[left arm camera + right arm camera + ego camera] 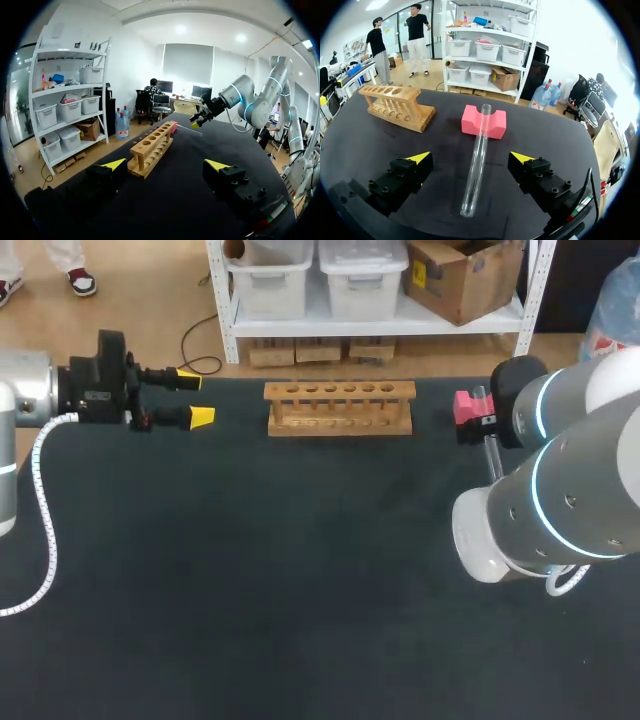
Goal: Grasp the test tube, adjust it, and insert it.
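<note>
The test tube (pixel 476 160) lies lengthwise on the dark table (pixel 300 570). Its far end rests in the groove of a pink foam block (pixel 483 121), and its near end reaches back toward the right arm. The tube is clear glass and appears empty.

The right gripper (pixel 470 158) is positioned over the tube. Its jaws are released: one yellow-tipped finger stands on each side of the tube, and both are apart from the glass.

The wooden rack (pixel 340 408) stands upright near the table's far edge, to the left of the foam block and apart from it. It has a single row of holes in its top bar, and no hole holds a tube.

The left gripper (pixel 195 398) is held level at the far left of the table and points toward the rack's left end without touching it. Its jaws are released and hold nothing.
</note>
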You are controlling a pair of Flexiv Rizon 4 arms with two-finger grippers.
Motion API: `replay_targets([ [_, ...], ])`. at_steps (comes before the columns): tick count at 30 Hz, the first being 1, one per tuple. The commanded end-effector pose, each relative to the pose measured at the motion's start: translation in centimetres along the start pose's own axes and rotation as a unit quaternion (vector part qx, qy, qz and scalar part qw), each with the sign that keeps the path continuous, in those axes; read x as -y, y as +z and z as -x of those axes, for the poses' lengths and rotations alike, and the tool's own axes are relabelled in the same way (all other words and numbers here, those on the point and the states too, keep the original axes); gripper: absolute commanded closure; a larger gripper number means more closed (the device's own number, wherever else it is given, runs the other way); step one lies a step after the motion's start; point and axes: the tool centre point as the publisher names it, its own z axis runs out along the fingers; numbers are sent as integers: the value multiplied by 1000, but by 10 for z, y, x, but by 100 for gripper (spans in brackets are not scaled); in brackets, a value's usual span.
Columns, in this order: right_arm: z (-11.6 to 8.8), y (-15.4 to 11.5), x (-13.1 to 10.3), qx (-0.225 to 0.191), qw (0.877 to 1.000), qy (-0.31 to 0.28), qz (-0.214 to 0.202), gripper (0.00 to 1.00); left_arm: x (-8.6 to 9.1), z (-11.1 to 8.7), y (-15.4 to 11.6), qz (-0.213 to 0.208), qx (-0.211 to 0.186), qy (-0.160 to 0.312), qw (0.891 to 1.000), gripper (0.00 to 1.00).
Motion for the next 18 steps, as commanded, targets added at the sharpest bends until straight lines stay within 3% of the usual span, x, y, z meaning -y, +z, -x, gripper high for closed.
replay_targets([
  [1,0,13,4,-2,1000,1,20,0,0,-1,0,1,2,1,1000,0],
  [18,-15,37,5,-28,999,8,28,0,0,-1,0,1,2,1,1000,0],
])
